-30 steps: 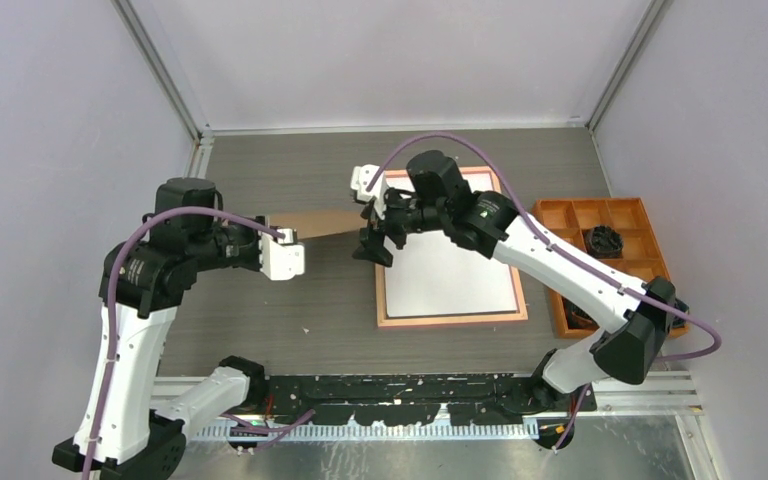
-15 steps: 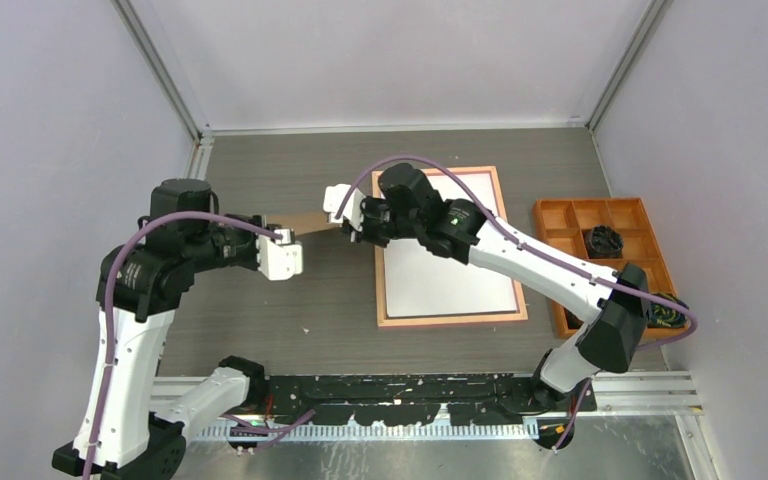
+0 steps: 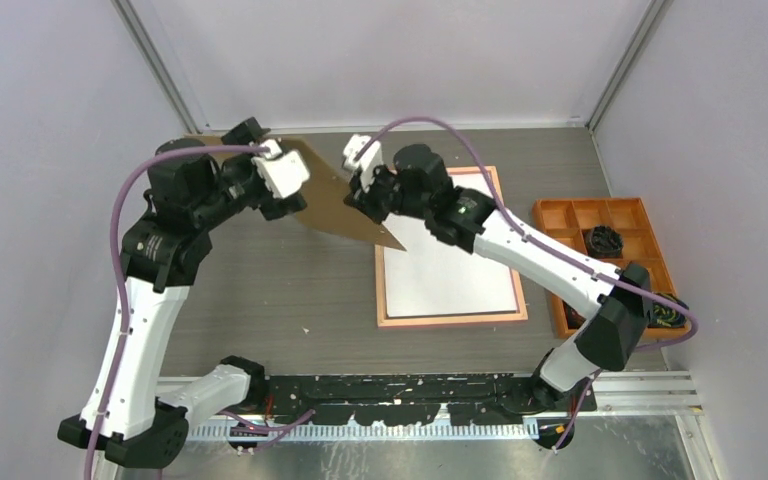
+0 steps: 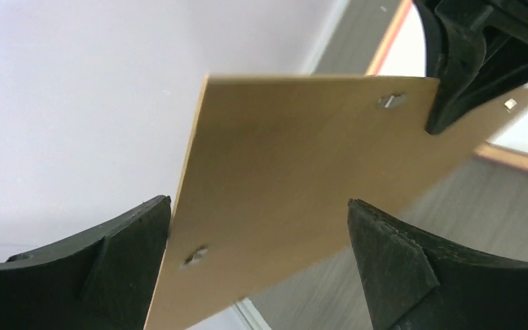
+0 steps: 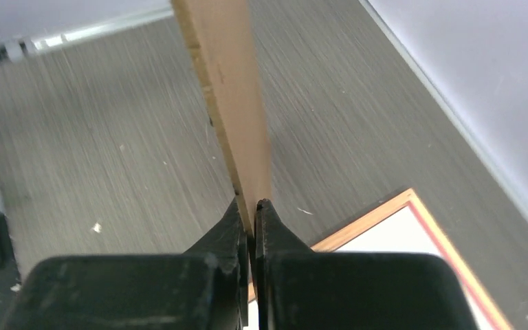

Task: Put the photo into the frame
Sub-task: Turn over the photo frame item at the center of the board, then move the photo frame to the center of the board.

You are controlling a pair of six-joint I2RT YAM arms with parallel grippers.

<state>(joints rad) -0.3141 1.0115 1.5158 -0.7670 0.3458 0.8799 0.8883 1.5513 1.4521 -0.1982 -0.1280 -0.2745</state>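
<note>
Right wrist: fingers (image 5: 228, 230) pinch board (image 5: 237, 103) (top cam unclear)

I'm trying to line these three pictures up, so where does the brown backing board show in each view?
Top external: the backing board slants across the upper centre, off the table.
Left wrist: the backing board fills the middle, seen face-on.
Right wrist: the backing board is a narrow edge-on strip at top centre, clamped by the right gripper.
Shared landmark: the frame, showing at far right in the left wrist view and lower right in the right wrist view.
</note>
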